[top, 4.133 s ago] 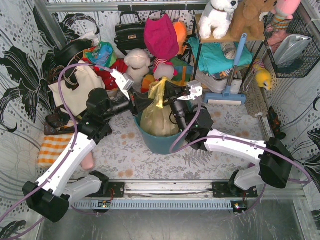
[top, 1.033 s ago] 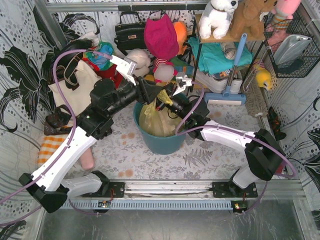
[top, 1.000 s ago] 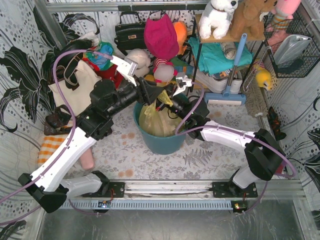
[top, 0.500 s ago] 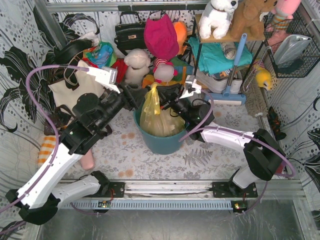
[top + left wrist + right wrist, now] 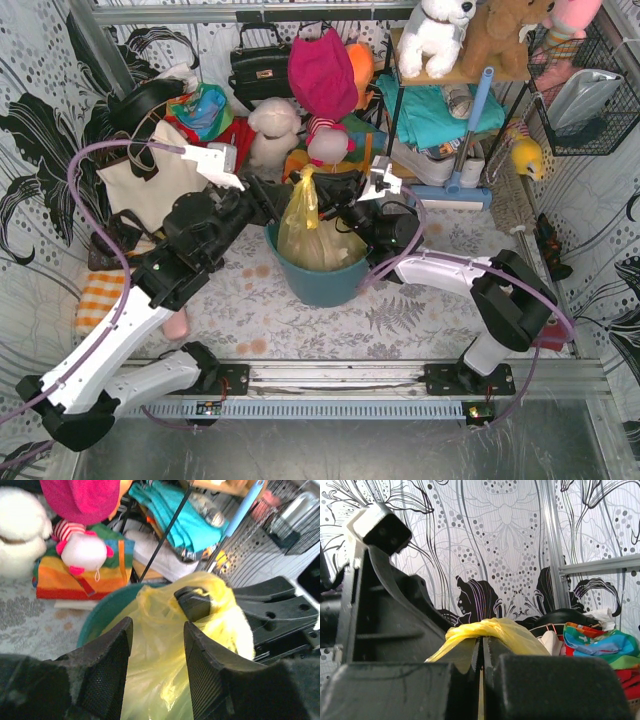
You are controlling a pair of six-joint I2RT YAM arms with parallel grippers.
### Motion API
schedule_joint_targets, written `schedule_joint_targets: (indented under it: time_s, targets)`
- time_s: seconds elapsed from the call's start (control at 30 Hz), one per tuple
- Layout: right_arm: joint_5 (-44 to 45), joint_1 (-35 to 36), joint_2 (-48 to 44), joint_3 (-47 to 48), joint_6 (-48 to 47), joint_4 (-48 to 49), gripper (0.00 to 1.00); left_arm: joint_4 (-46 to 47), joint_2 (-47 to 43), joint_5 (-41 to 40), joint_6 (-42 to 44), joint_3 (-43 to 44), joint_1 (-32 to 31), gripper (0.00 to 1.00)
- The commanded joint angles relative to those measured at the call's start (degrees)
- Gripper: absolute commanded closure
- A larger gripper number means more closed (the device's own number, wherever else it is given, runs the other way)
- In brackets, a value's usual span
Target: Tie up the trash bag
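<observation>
The yellow trash bag [image 5: 312, 232] sits in the teal bin [image 5: 318, 285], and its top is drawn up into a narrow strip [image 5: 305, 185]. My right gripper [image 5: 330, 197] is shut on the gathered plastic just right of that strip; in the right wrist view the yellow plastic [image 5: 495, 629] bulges over the closed right gripper [image 5: 482, 642]. My left gripper [image 5: 268, 200] is open at the bag's left side. In the left wrist view the left gripper [image 5: 156, 627] frames the bag [image 5: 150, 680] with a wide gap, and the right gripper's black finger [image 5: 194, 602] presses into the plastic beyond.
A cream tote [image 5: 160, 178] and an orange checked cloth [image 5: 105, 295] lie at the left. Behind the bin are a black handbag [image 5: 262, 65], plush toys [image 5: 275, 130] and a pink hat [image 5: 322, 72]. At the right stand a shelf with teal cloth [image 5: 435, 108] and a blue mop handle [image 5: 472, 125].
My left arm has shifted slightly to the left, still over the bin. The bag's top now stands up as a strip, and the right gripper has shifted slightly left with it.
</observation>
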Motion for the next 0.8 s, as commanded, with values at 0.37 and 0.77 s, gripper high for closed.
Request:
schedule_joint_targets:
  time_s: [0.37,0.77]
  targets:
    - [0.23,-0.15,0.87,2.02,4.4,8.24,1.0,9.6,3.09,12.67,0.05,-6.62,-0.01,0.47]
    - [1.19,-0.16,0.66,0.78,4.68,8.17,1.0,-0.47,1.46,14.32,8.17,-6.51,-0.01,0.59]
